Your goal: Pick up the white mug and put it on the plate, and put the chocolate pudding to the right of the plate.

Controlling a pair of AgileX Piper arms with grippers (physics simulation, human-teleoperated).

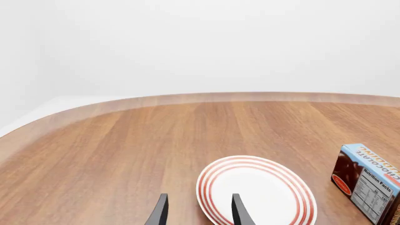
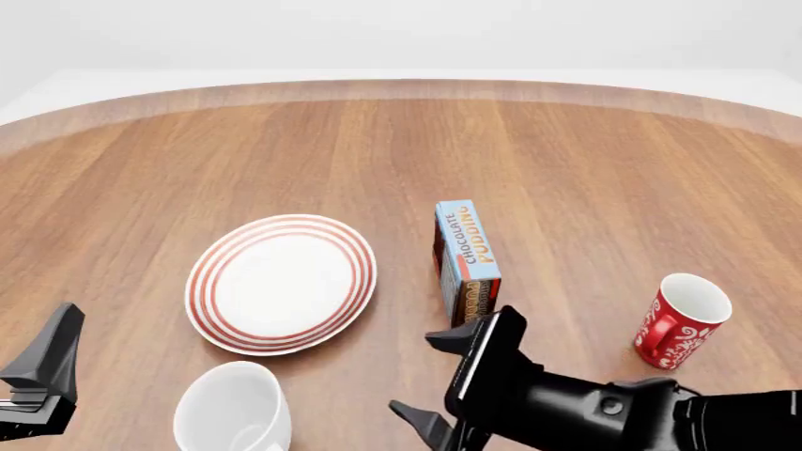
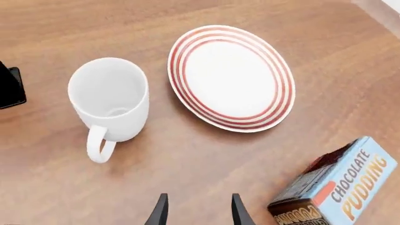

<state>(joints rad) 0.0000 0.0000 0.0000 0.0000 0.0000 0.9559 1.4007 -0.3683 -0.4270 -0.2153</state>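
White mug (image 2: 233, 412) upright on wooden table (image 2: 376, 150), near front edge, just beside plate (image 2: 282, 282), empty. Chocolate pudding (image 2: 467, 259) standing on edge right of plate, apart from it. Right gripper (image 3: 198, 211) spread open, holding nothing, above bare wood between mug and box. Left gripper (image 1: 198, 211) likewise open, empty, at plate's rim. Red mug (image 2: 678, 319) far right.

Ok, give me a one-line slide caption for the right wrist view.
Open right gripper hovers over bare wood between upright white mug, empty plate and chocolate pudding.
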